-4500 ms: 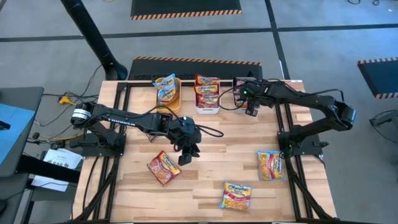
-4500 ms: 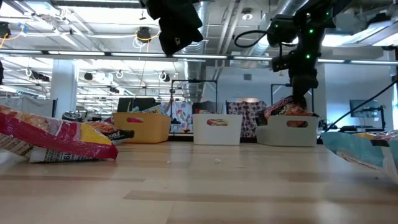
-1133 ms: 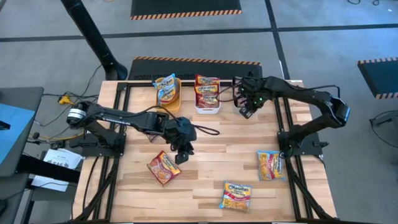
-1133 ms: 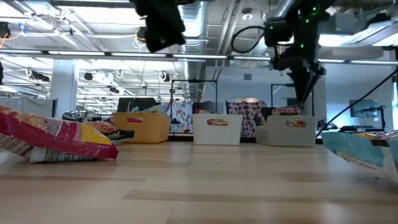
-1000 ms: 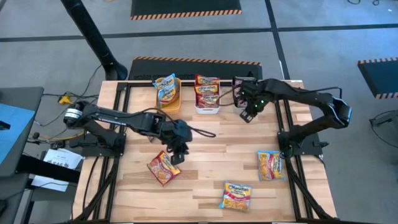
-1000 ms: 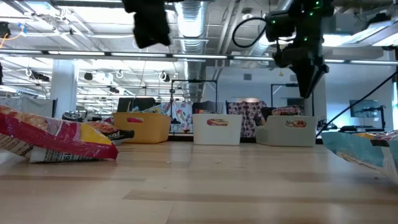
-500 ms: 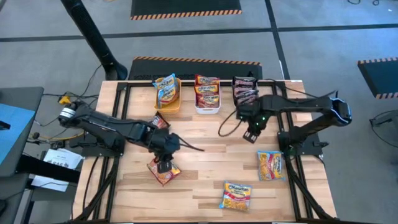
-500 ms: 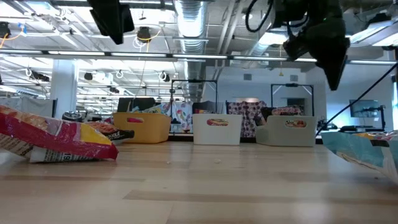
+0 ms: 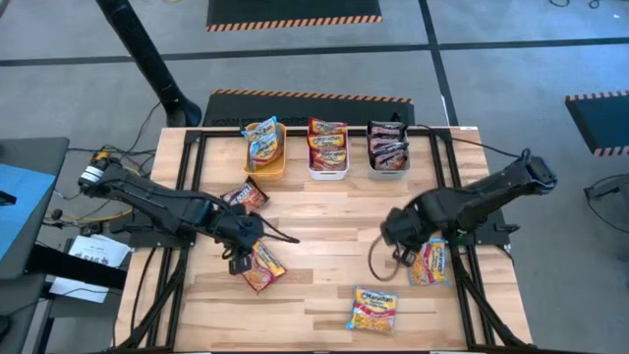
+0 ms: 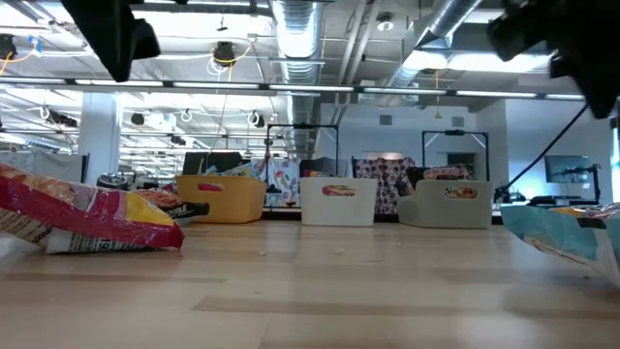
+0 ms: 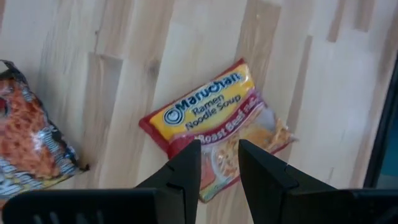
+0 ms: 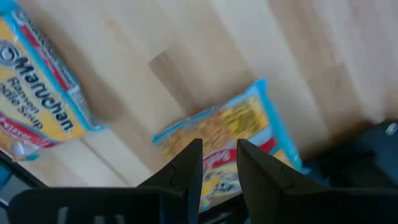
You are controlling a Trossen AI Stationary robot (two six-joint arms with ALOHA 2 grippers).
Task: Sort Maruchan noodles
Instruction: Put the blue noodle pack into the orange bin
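- Over on the left half of the table, the left gripper point(image 9: 239, 258) hangs right above a red-and-yellow Roast Beef packet point(image 9: 259, 267). Its fingers point(image 11: 180, 174) stand a narrow gap apart with nothing between them, lined up over the packet's edge, so I'd guess that's the next pick.
- Same story on the other side: the right gripper point(image 9: 400, 244) hovers just beside a yellow-and-blue packet point(image 9: 428, 262) near the right frame, fingers point(image 12: 186, 168) slightly apart and empty.
- A second blue-edged packet point(image 9: 373, 309) lies near the front edge, and a dark packet point(image 9: 243, 198) sits apart, closer to the bins.
- Along the back there's the orange bin point(image 9: 272, 157), white bin point(image 9: 327, 173) and grey bin point(image 9: 390, 169), each already holding packets of one colour, so the sort looks more than half done.
- Hard to tell: from table height both grippers are cut off at the top, and the flavour of the packets in the bins can't be read.
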